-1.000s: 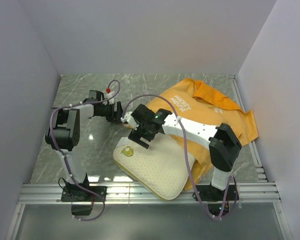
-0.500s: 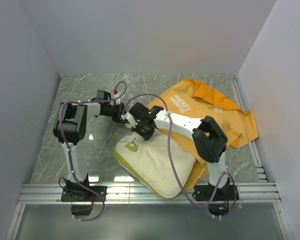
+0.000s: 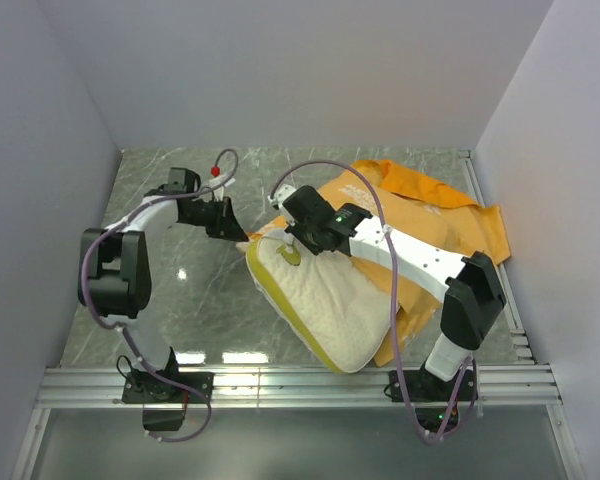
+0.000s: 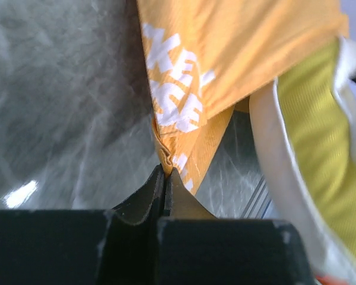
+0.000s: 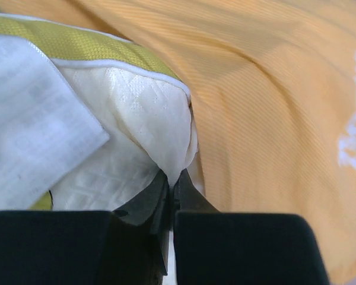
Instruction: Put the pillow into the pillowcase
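Note:
The cream quilted pillow [image 3: 325,305] with its yellowish edge lies tilted across the middle of the table, its far end against the orange pillowcase [image 3: 435,215]. My right gripper [image 5: 173,178] is shut on a pinch of the pillow's [image 5: 148,119] cream cover, near its white tag [image 5: 35,130]; from above this gripper [image 3: 298,238] sits at the pillow's far corner. My left gripper [image 4: 166,172] is shut on the pillowcase's [image 4: 225,53] orange edge with white lettering, lifting it beside the pillow's rim [image 4: 311,130]. In the top view the left gripper [image 3: 242,232] is just left of the pillow's corner.
The marble-patterned table [image 3: 170,290] is walled by white panels on three sides. A metal rail [image 3: 280,385] runs along the near edge, by both arm bases. The rest of the pillowcase is bunched toward the right rear corner.
Both grippers went from open to shut, the left on the pillowcase edge, the right on the pillow. The pillow's far end has been lifted and dragged back toward the pillowcase; the left arm swung left.

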